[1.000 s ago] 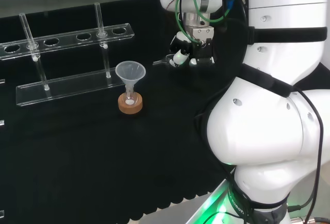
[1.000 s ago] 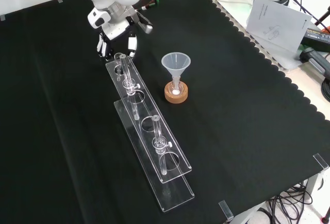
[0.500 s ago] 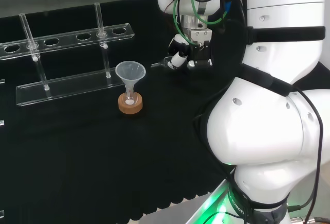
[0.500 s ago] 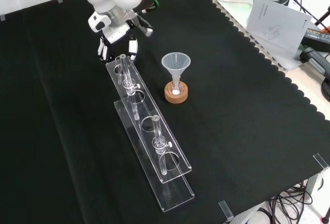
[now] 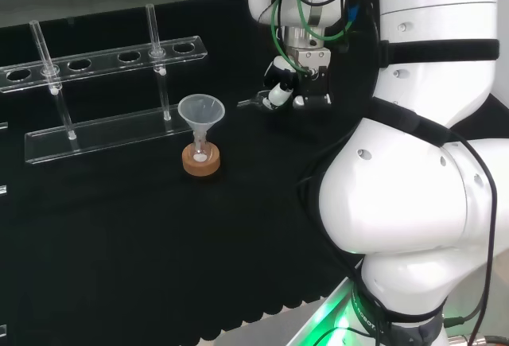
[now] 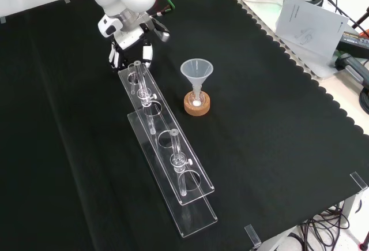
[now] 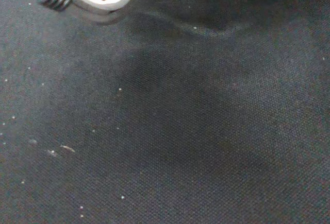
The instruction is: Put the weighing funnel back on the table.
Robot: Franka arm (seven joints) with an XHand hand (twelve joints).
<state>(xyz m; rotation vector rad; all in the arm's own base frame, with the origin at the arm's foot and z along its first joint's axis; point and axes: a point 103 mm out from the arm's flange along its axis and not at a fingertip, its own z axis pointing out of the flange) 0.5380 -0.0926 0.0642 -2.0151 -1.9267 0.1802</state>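
Rack (image 5: 103,135) stands well to the left of the fingers (image 5: 280,91) in the head view, and the funnel (image 5: 201,111) is nearer them, also leftward. Just left of the fingers a thin clear piece juts out. It seems to be the weighing funnel (image 5: 250,101), pinched in the curled fingers of the hand (image 5: 301,83). The hand hangs low over the desk (image 5: 119,227), whose surface looks close in the wrist view. On that showing the carry is mostly done. Setting the piece down, letting go and pulling clear remain.
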